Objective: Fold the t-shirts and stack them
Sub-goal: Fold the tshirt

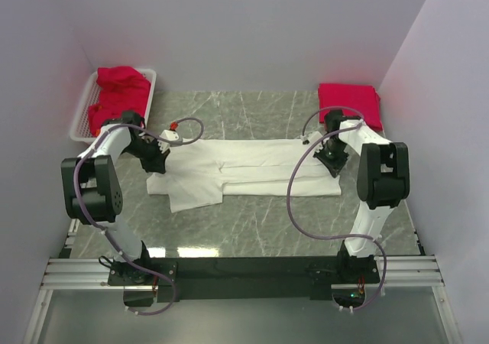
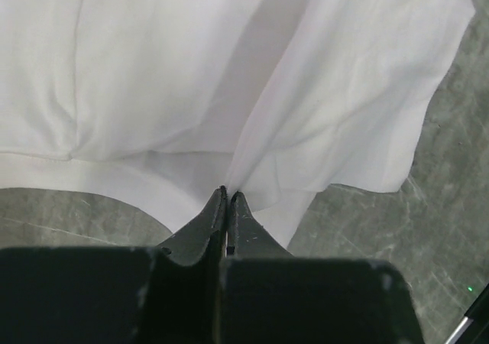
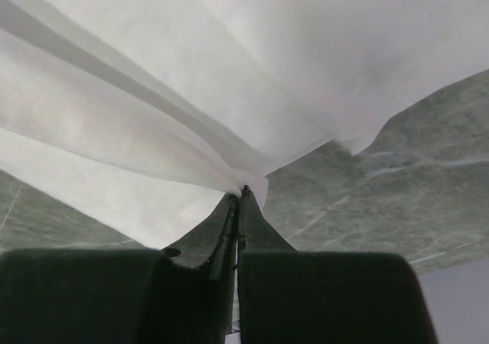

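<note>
A white t-shirt (image 1: 244,172) lies stretched lengthwise across the middle of the marble table, partly folded into a long band. My left gripper (image 1: 157,160) is shut on its left end; in the left wrist view the closed fingertips (image 2: 227,195) pinch a fold of the white t-shirt (image 2: 191,84). My right gripper (image 1: 334,163) is shut on the right end, and the right wrist view shows the tips (image 3: 241,193) clamped on bunched white cloth (image 3: 229,69). A folded red t-shirt (image 1: 349,102) lies at the back right. More red t-shirts (image 1: 116,95) fill the basket at the back left.
The white slatted basket (image 1: 84,107) stands against the left wall at the back. Pale walls close in on the left, back and right. Grey marble table (image 1: 260,229) shows in front of the shirt, up to the black rail with the arm bases.
</note>
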Controlling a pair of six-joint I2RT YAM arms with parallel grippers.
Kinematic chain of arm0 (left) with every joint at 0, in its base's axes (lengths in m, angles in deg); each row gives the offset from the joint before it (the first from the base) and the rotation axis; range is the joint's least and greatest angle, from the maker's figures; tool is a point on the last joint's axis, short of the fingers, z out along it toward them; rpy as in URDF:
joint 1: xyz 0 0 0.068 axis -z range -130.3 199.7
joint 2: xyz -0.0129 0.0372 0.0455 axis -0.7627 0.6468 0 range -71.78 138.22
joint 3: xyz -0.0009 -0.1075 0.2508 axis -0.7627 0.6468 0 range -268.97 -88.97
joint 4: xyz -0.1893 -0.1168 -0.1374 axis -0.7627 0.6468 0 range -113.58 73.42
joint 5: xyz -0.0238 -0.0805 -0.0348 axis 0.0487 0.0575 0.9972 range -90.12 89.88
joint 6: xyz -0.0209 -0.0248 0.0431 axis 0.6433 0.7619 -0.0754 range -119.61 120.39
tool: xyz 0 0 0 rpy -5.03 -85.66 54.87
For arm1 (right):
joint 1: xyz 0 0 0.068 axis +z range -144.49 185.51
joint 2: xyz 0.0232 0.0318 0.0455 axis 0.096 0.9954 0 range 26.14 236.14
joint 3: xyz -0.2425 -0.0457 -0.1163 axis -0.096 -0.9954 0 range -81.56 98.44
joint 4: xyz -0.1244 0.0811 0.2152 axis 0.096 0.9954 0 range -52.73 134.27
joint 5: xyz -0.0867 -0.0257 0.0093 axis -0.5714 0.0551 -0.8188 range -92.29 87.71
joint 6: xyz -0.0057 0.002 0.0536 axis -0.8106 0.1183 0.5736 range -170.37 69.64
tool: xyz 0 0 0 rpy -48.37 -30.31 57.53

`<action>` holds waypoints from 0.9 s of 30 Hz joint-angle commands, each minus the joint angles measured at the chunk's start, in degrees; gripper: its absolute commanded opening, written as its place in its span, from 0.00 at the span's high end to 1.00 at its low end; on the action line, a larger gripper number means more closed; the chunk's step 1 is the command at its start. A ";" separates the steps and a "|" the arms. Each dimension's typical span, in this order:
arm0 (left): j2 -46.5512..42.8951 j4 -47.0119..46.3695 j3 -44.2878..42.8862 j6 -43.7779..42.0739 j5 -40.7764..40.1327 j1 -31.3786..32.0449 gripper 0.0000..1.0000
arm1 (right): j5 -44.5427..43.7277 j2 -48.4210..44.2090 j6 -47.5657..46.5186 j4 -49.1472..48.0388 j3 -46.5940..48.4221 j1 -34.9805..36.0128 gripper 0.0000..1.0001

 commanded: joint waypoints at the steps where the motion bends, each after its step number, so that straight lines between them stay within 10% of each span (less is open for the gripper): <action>1: 1.44 -3.58 -1.54 3.25 0.89 -0.35 0.99 | -1.17 1.07 2.57 -2.36 3.84 -0.66 1.00; 8: 1.02 -5.95 -0.04 5.96 0.00 -0.87 0.68 | -3.19 0.46 6.01 -4.03 5.16 -0.66 0.68; 27: -25.10 -8.75 24.12 4.74 -1.74 10.98 0.49 | 7.17 -7.81 16.81 3.87 4.98 -1.80 0.63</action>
